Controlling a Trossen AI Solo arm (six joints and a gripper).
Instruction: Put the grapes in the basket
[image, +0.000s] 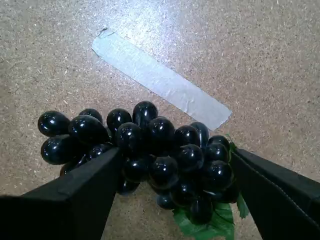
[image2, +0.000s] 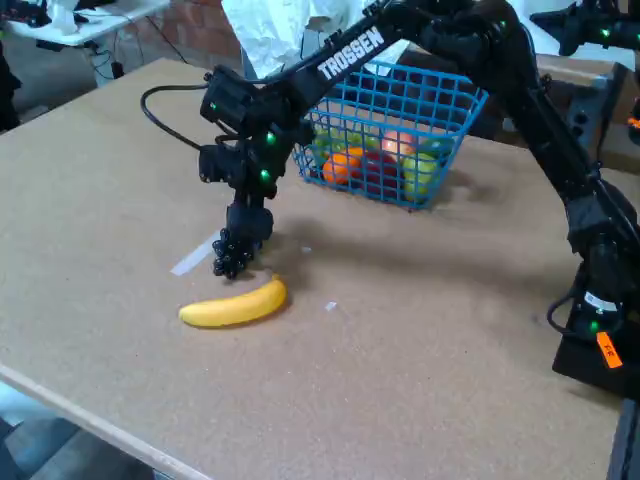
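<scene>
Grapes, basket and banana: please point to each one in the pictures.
grapes (image: 150, 150), wrist view, on a berry in the middle of the bunch
basket (image2: 445, 105), fixed view, on its blue wire side
banana (image2: 235, 305), fixed view, on its middle

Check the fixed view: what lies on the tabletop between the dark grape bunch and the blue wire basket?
Nothing: between the dark purple-black grape bunch and the blue wire-mesh basket, the fixed view shows only bare brown tabletop, crossed by the arm's shadow.

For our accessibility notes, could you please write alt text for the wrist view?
A bunch of glossy black grapes with a green leaf sits between the gripper's two black jaws, which flank it on either side. Behind it, a strip of grey tape lies diagonally on the speckled particleboard table.
</scene>
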